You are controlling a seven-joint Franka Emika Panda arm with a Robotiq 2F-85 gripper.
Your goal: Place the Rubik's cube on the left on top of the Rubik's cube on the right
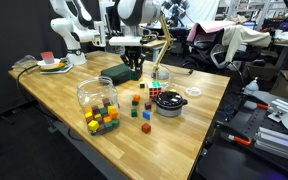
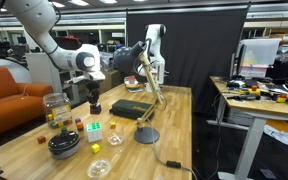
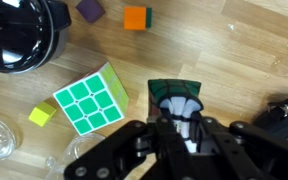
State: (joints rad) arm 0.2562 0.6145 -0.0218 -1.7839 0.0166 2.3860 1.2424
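Note:
My gripper is shut on a Rubik's cube; its dark green gridded face shows between the fingers in the wrist view. It hangs a little above the wooden table in both exterior views. A second Rubik's cube, bright green face up, rests on the table beside and apart from the held one. It also shows in both exterior views, next to a black pot.
A black pot sits by the resting cube. A glass jar of coloured blocks, loose small blocks, a dark box and a lamp with a round black base stand around.

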